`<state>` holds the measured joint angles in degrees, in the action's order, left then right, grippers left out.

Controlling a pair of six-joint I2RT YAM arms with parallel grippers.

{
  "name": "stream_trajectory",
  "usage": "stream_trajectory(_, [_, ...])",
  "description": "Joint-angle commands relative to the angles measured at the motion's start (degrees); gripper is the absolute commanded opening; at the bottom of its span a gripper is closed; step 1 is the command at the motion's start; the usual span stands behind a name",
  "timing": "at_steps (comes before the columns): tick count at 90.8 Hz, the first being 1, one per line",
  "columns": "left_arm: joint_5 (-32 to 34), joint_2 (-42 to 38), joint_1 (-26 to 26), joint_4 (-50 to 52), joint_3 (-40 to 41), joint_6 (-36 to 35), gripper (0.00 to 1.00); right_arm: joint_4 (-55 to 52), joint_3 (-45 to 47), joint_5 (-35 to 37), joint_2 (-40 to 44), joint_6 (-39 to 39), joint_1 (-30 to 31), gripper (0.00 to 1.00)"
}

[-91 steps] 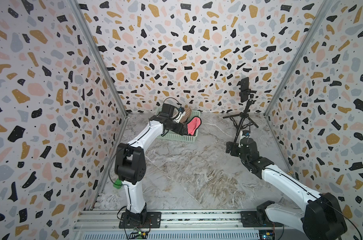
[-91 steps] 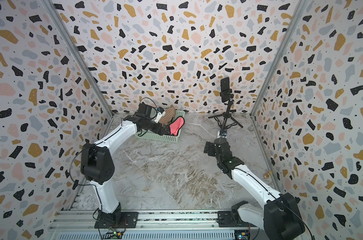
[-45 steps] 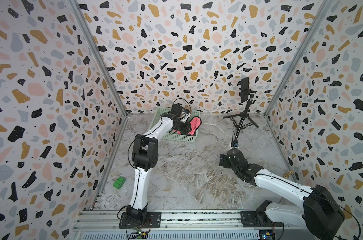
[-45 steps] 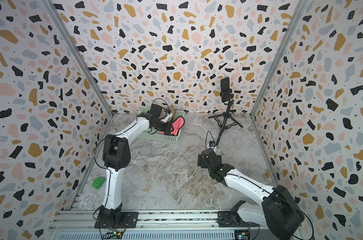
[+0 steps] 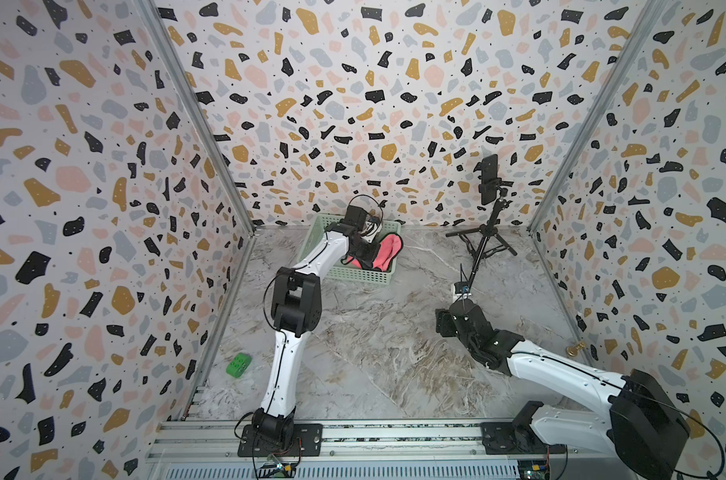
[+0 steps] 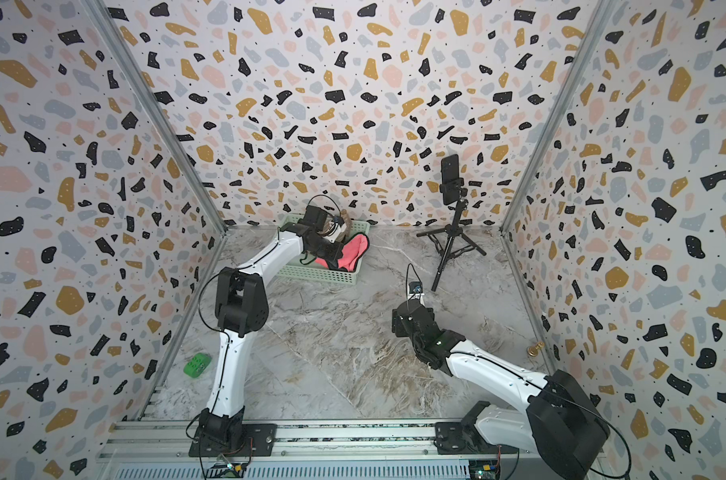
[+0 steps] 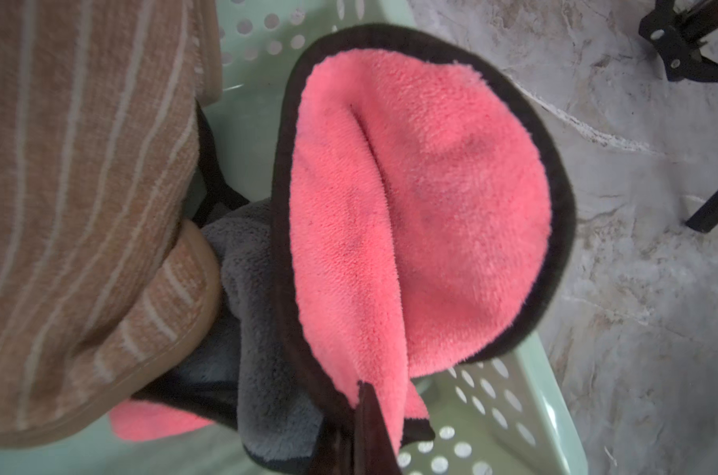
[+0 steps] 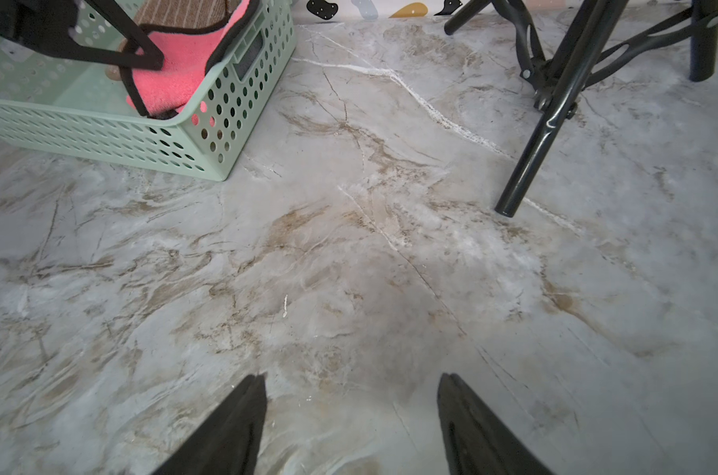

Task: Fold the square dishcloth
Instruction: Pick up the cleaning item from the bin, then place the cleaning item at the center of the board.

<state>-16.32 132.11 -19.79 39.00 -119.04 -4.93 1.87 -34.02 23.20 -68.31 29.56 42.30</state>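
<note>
Near the table's [image 5: 373, 353] left edge, toward the front, a green block [image 5: 238, 365] lies alone, well apart from the work; I judge it irrelevant to the task.

At the far edge, left of centre, stands a perforated green basket [image 5: 365, 277]. The left arm reaches over its rim and down into it. The left gripper [image 7: 363, 407] is pressed together on the black hem of the pink dishcloth [image 7: 423, 197], which is bunched inside the basket with one lobe draped against the right wall. A hem grip suits this: it gives a firm edge to lift by without dragging the neighbour. That is a brown striped cloth [image 7: 81, 164] to one side, touching the pink one. The grey underneath is the dishcloth's own reverse side and will come up with it.

The middle of the table is bare marble, presumably kept free for spreading and folding. No fold is made yet.

Right of centre, the right gripper [image 8: 351, 382] hovers low over that bare area, its jaws spread with nothing between them, seemingly waiting to take a corner.

At the far right stands a tripod [image 5: 483, 245] bearing a phone [image 5: 488, 179]. A small brass piece [image 5: 574, 348] sits at the right edge.
</note>
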Motion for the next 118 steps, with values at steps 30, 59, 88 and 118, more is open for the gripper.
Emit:
stream_trajectory(30, [-2.5,-40.9,-3.2,5.3,22.8,-35.3,0.0,10.9,1.7,-5.0,1.1,-7.3,2.9,0.83])
stream_trajectory(59, [-5.1,-65.4,-4.3,10.7,44.0,-48.4,0.0,25.1,4.9,-12.5,-1.8,-18.1,9.4,0.99])
stream_trajectory(88, [-0.1,-70.4,-4.5,11.9,50.8,-47.7,0.0,33.6,2.6,-20.9,-14.4,-29.5,18.3,1.0])
stream_trajectory(118, [3.6,-68.6,-4.5,11.3,50.8,-45.9,0.0,50.0,-8.5,7.3,-36.5,-49.6,21.1,0.99])
